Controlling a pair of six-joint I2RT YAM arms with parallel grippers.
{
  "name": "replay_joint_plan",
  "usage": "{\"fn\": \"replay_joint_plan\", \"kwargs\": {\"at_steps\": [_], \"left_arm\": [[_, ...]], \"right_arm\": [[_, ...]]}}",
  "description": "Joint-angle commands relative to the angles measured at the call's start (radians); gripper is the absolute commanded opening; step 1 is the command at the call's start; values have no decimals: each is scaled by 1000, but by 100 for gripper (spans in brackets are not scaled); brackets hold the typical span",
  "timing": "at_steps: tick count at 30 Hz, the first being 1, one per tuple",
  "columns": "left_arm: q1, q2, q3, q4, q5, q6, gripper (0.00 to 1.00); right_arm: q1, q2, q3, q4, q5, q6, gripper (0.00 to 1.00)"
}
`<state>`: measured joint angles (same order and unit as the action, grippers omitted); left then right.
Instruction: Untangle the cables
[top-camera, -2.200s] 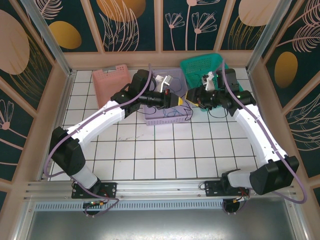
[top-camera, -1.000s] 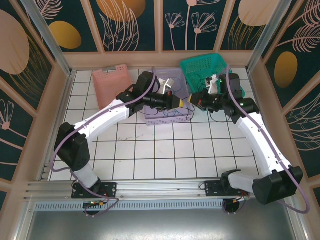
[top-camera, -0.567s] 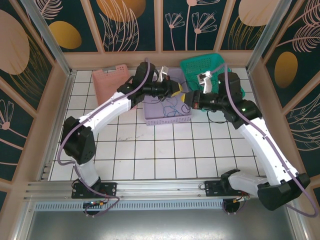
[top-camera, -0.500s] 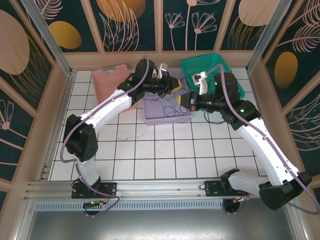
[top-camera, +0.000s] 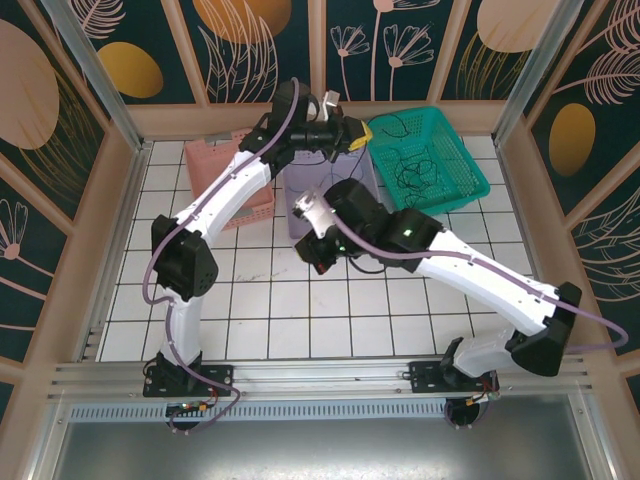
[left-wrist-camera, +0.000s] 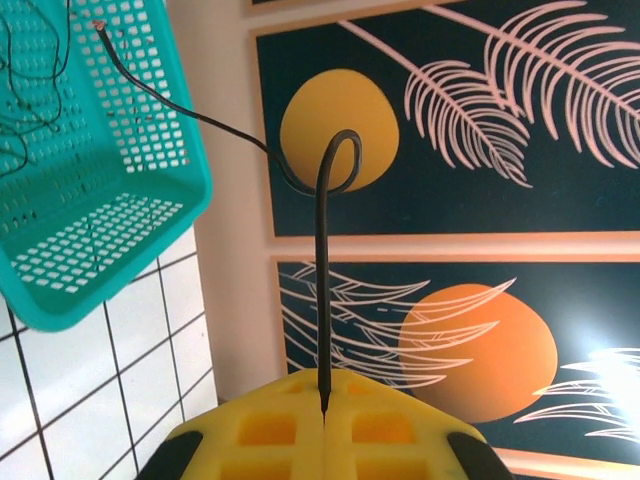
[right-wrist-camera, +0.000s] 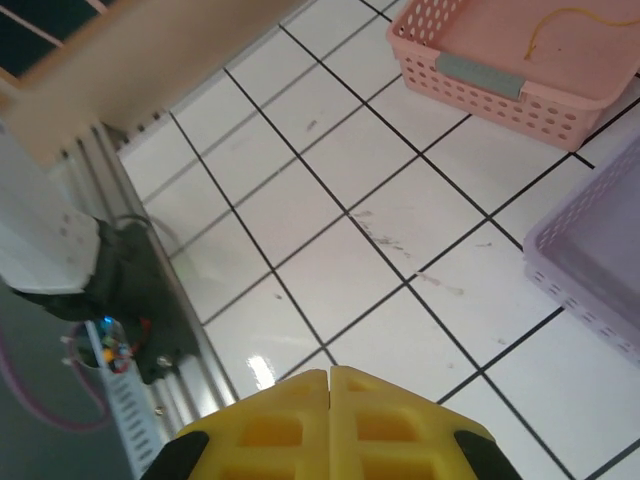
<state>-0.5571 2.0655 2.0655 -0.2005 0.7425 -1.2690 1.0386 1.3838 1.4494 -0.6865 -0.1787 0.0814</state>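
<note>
Two grippers are at work over the white tiled table (top-camera: 300, 310), and both have their yellow fingers pressed together. Raised near the far edge of the table, just beside the green basket (top-camera: 455, 160), the left gripper (top-camera: 350, 135) is clamped on a black cable (left-wrist-camera: 322, 260). In the left wrist view this cable rises straight out of the seam between the fingers, bends into a small loop against the painted wall panels (left-wrist-camera: 480, 120), then runs down across the rim of the green basket. That basket sits at the far right corner of the table and holds some of the other cables (top-camera: 415, 170), a loose tangle of thin dark wires on its mesh floor. Nearer the middle of the table, the right gripper (top-camera: 318, 255) hangs over bare tiles with nothing between its closed fingers. Its wrist view takes in the pink basket (right-wrist-camera: 500, 90) toward the far left corner, with a thin yellowish strand (right-wrist-camera: 560, 20) lying inside, and a corner of the purple basket (right-wrist-camera: 600, 260) just beside it
</note>
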Motion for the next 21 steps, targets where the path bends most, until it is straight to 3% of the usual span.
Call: {"fn": "replay_joint_plan", "kwargs": {"at_steps": [1,8,9,12,14,16,19,21], "left_arm": [[25,34,49,35,-66,-39,0],[25,25,48,49,-48,-24,0],[26,21,44,50,-37,-10,0],[26,-4,12,54,-1,62,0],[25,-26,-17,33,6,139,0],[27,-40,-42,18,8,193,0],[29,-50,-65,18,-3,253,0],[30,-50,-66,17,-14,288,0]], "right_arm": [[105,35,27,-116,-39,-73,0],[127,35,3,-79,-8,-59,0],[114,21,-1,-62,-3,-43,4],[-6,-66,-21,16,-55,60,35],[-114,-142,-40,84,-138,142,51],[-213,-200,-56,141,-245,216,59],[-370,-270,-112,255,-447,350,62],[-446,-312,-156,327,-503,435,64]]}}
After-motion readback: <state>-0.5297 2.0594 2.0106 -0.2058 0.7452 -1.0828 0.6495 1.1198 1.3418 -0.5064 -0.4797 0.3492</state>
